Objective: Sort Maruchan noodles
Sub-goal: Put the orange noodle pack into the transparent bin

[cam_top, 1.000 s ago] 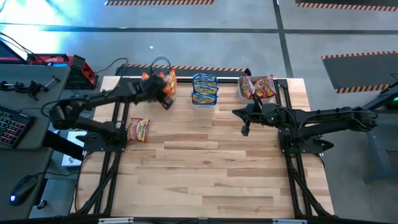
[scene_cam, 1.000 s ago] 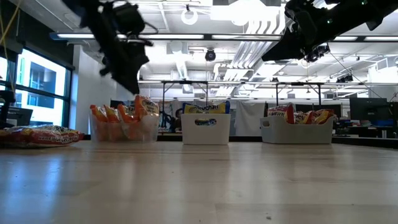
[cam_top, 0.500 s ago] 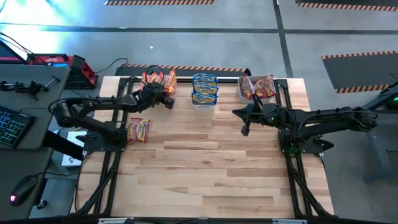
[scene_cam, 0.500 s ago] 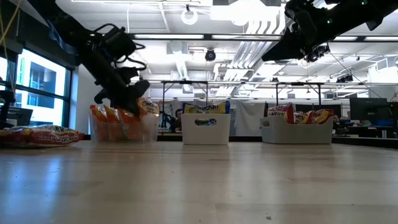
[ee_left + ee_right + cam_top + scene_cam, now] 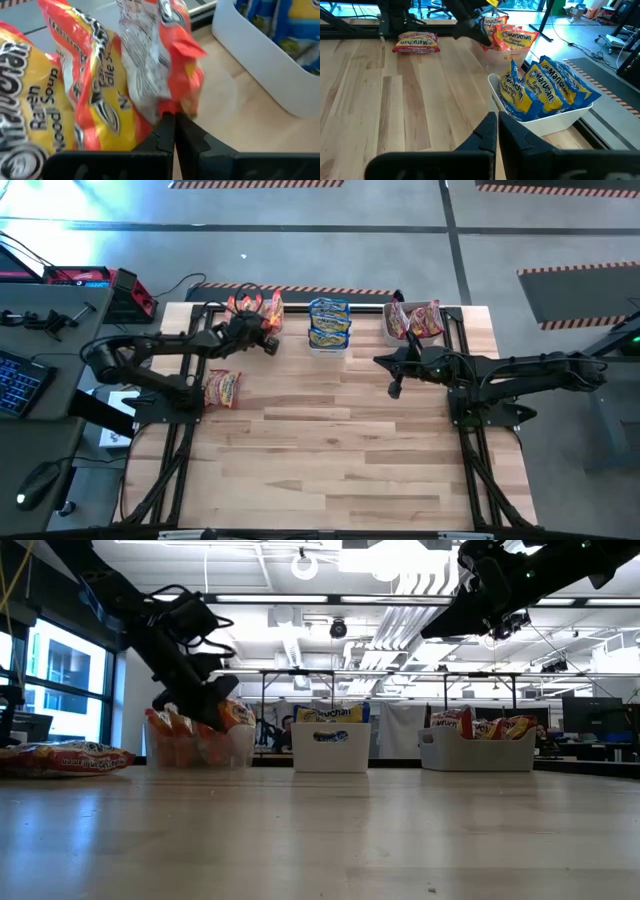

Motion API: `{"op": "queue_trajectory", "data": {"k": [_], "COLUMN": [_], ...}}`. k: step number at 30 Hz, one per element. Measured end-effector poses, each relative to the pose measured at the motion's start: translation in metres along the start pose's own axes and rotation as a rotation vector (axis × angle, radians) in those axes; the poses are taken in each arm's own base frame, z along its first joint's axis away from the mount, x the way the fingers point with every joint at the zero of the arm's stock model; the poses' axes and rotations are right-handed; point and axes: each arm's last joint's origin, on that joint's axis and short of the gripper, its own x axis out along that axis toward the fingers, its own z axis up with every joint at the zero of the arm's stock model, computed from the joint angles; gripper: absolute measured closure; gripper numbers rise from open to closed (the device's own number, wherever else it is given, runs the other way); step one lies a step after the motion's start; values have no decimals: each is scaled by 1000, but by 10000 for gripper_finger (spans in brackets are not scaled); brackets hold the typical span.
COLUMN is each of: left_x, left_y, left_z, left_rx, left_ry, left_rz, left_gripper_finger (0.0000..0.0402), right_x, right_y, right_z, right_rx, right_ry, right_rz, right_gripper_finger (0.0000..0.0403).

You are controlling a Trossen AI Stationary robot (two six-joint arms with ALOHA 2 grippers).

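Dropped from above to the orange bin's [image 5: 250,308] edge at 11 o'clock, the left pincer [image 5: 268,344] is clenched empty. One loose packet [image 5: 222,388] lies on the bench [image 5: 330,440] at 9: light, crinkly, slippery, best pinched by an end seam. The left wrist view shows crumpled wrappers [image 5: 150,65] close. The right pincer [image 5: 394,390], clenched, waits at 2.

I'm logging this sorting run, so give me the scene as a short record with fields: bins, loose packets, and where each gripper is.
left bin: orange packets
middle bin: blue-and-yellow packets
right bin: red-and-yellow packets
loose packet: flat on the table, near the left arm's base
left gripper: shut, beside the left bin; whether it pinches a packet edge is unclear
right gripper: shut, empty, held above the table in front of the right bin
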Motion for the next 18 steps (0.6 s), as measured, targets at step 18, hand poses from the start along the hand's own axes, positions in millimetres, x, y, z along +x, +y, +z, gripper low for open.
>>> {"op": "queue_trajectory", "data": {"k": [18], "left_x": [10], "left_y": [1], "left_z": [-1], "left_rx": [90], "left_ry": [82], "left_rz": [-65], "left_gripper_finger": [401], "right_x": [0], "right_y": [0], "right_z": [0], "right_rx": [-8], "right_ry": [0], "right_rz": [-1], "right_gripper_finger": [403]}}
